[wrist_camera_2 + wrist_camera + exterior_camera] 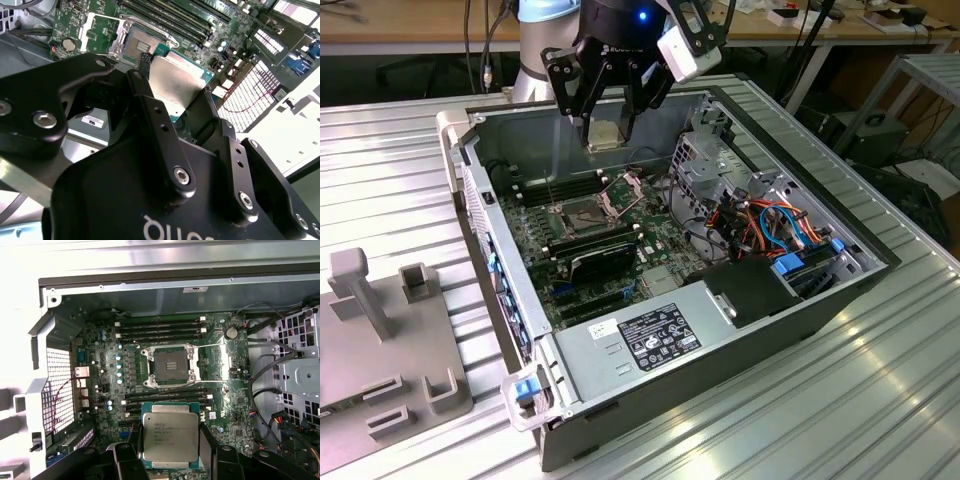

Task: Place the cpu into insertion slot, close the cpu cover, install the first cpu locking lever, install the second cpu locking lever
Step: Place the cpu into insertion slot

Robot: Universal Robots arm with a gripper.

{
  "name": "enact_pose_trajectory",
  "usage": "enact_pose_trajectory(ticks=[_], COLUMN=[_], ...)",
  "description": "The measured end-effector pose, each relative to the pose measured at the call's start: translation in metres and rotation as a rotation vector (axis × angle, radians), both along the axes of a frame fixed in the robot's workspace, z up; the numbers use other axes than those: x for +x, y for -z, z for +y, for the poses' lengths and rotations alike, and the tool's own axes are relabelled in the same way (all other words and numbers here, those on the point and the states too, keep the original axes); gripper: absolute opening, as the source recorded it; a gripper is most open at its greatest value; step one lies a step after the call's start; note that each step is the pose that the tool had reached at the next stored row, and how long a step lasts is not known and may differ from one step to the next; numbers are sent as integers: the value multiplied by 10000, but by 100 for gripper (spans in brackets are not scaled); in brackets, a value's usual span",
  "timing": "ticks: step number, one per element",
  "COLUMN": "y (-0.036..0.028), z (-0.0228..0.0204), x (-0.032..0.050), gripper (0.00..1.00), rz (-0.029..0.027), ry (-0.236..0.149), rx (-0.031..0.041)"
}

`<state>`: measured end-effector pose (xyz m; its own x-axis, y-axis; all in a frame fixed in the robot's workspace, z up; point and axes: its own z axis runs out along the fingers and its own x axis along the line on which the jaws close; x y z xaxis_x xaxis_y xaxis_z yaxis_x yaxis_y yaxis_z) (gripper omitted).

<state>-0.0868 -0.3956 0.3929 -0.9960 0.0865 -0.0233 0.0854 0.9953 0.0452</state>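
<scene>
Cpu (170, 437) was pinched by its edges between the fingers of the gripper (605, 128) and held flat above the green board, inside the open computer case (800, 300). I observed the insertion slot (167, 365) bare and apart from the chip, with the cpu cover (119, 40) swung up on its hinge. Status, by my judgement: no step complete. Outstanding: seating the chip, closing the cover, engaging both locking levers.

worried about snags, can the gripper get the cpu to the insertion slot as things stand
Probably yes: the gripper holds the cpu above the open case, the insertion slot lies bare and the cpu cover stands swung up off it.
</scene>
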Motion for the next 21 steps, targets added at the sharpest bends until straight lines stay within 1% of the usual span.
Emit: enact_pose_trajectory(ticks=[5, 13, 18, 21], y=[0, 1, 1, 1], z=[0, 0, 0, 0], x=[0, 0, 0, 0], gripper=[55, 55, 55, 55], rz=[0, 0, -1, 0], ry=[355, 1112, 1492, 1553], rx=[0, 0, 1, 0])
